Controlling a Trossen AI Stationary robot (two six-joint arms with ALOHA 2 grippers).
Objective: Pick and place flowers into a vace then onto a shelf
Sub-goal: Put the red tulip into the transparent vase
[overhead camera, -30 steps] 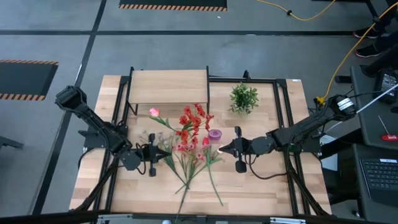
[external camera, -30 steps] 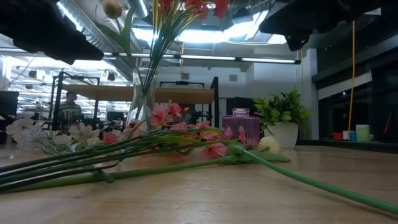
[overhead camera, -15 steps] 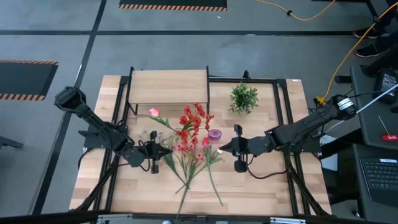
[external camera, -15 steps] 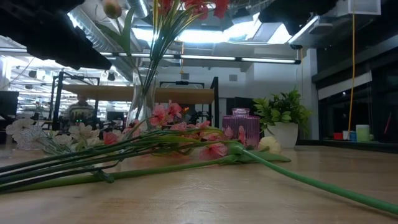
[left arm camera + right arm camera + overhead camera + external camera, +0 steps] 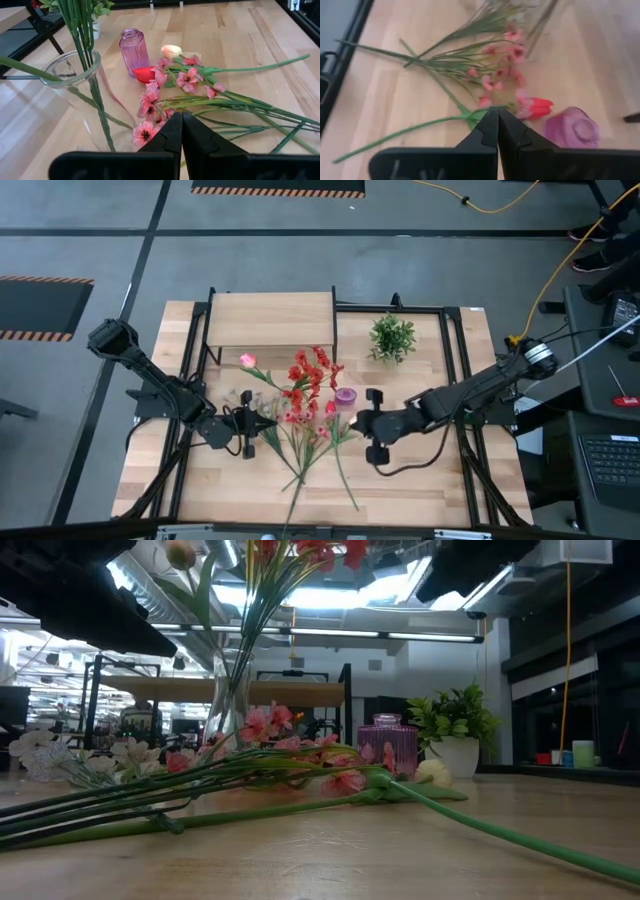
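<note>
Both arms reach in over the middle of the table. Left gripper [image 5: 268,425]: fingers pressed together, nothing between them, poised above the left edge of the loose flowers [image 5: 318,432]. Right gripper [image 5: 352,422]: likewise closed and empty, tips above the right edge of the same pile, near a small purple ribbed jar [image 5: 345,396].

Loose flowers lie flat, stems fanning toward the near table edge; pink blossoms, one red tulip [image 5: 145,74] and one cream tulip [image 5: 171,51] are visible among them.

A clear glass vase [image 5: 82,95] stands upright, holding several green stems, apparently the red blossom cluster.

Shelf [image 5: 270,318] sits at the far side with a bare top. Potted green plant [image 5: 391,337] stands to its right.
</note>
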